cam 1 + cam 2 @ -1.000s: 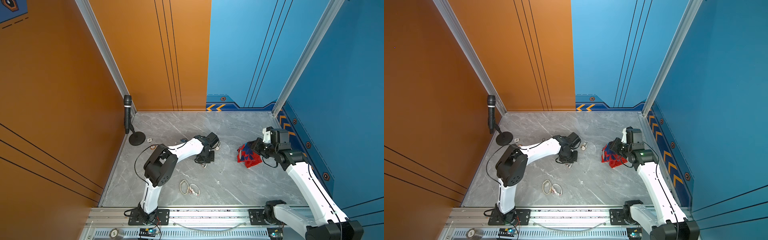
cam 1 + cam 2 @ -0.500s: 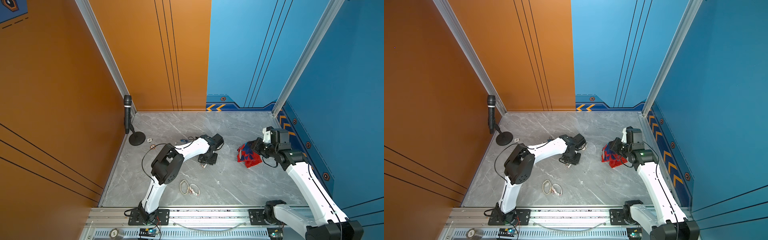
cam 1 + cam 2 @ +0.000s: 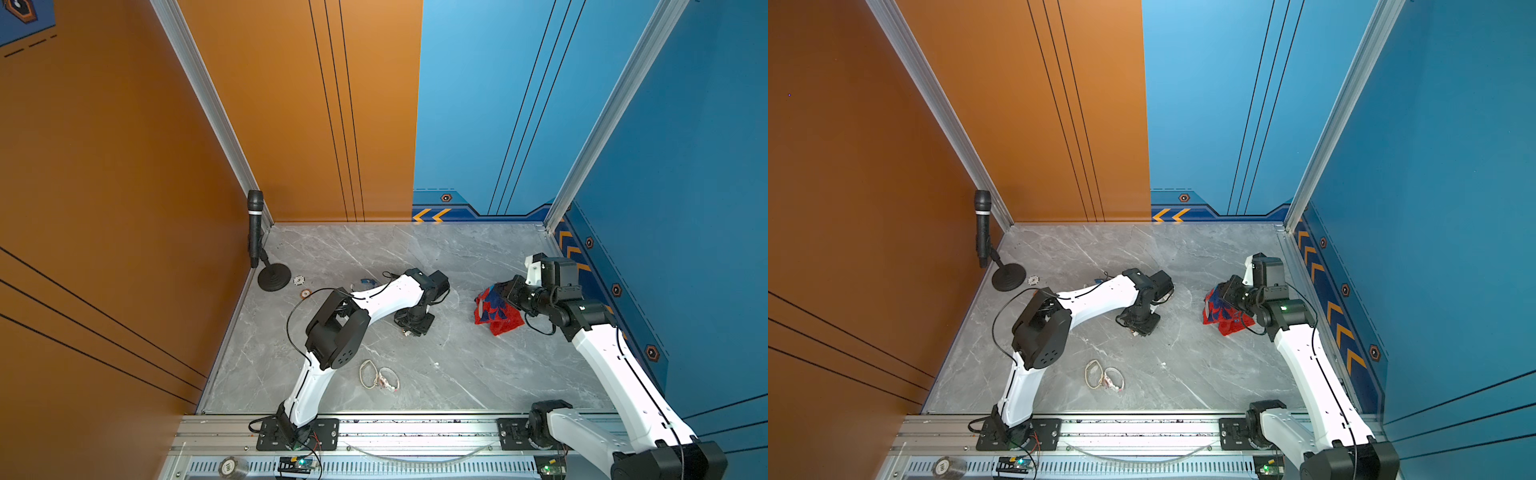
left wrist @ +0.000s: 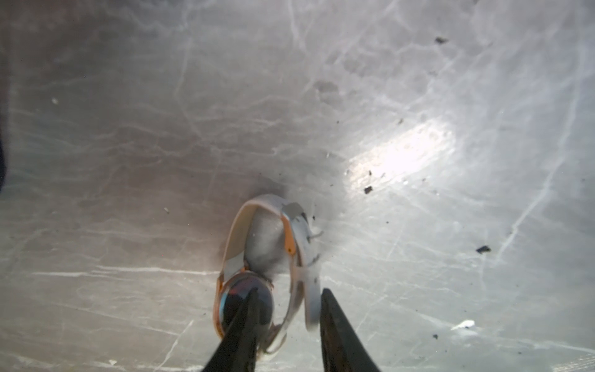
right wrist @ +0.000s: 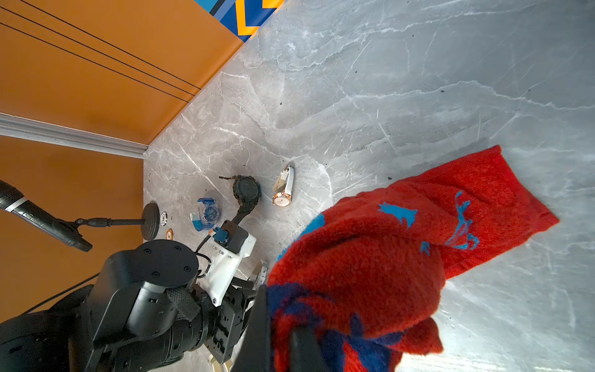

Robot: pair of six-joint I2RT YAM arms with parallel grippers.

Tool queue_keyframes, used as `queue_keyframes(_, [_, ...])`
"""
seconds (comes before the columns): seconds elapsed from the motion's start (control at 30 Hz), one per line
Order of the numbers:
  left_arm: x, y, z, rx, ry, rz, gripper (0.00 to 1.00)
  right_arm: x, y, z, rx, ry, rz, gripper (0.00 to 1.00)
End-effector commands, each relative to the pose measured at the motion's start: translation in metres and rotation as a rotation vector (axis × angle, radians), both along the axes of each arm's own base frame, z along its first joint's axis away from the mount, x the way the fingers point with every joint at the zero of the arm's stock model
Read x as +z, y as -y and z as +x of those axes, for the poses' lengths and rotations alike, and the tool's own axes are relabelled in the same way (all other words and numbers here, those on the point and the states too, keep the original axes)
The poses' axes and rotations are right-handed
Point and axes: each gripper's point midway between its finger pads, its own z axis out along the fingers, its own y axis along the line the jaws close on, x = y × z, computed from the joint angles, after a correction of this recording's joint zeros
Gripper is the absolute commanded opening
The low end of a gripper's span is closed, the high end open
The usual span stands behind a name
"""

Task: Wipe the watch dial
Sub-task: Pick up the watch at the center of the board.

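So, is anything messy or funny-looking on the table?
Yes: little dark crumbs are scattered over the grey marble tabletop, and the white-strapped rose-gold watch rests on its edge, dial facing sideways instead of up.

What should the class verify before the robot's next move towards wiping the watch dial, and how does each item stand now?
1. Towel clamped in the right gripper: ok.
2. Watch lies between the left gripper fingers: ok.
3. Left gripper has a firm hold on the watch: cannot tell.
4. Dial fully exposed for wiping: not ok, a finger crosses it.
5. Towel brought up to the dial: not ok, the two are well apart in both top views.
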Motion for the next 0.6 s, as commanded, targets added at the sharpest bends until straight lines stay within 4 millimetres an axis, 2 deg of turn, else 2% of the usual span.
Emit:
queue_keyframes(0.0, [-0.009, -0.01, -0.001, -0.035, -0.038, 0.051, 0.32, 0.01, -0.003, 0.001, 0.019, 0.055, 0.001, 0.0])
queue_keyframes(0.17, [-0.013, -0.011, -0.002, -0.036, -0.051, 0.057, 0.27, 0.008, -0.002, 0.002, 0.016, 0.052, -0.007, 0.0])
queue_keyframes(0.37, [-0.011, -0.013, -0.004, -0.016, -0.064, 0.041, 0.09, 0.008, -0.002, 0.003, 0.013, 0.052, -0.006, 0.0])
queue_keyframes(0.47, [0.0, -0.009, -0.006, 0.038, -0.087, -0.019, 0.03, 0.009, -0.002, 0.003, 0.012, 0.055, -0.005, 0.0])
queue_keyframes(0.57, [0.018, 0.001, -0.004, 0.104, -0.105, -0.118, 0.0, 0.012, -0.004, 0.002, 0.019, 0.062, -0.004, 0.0])
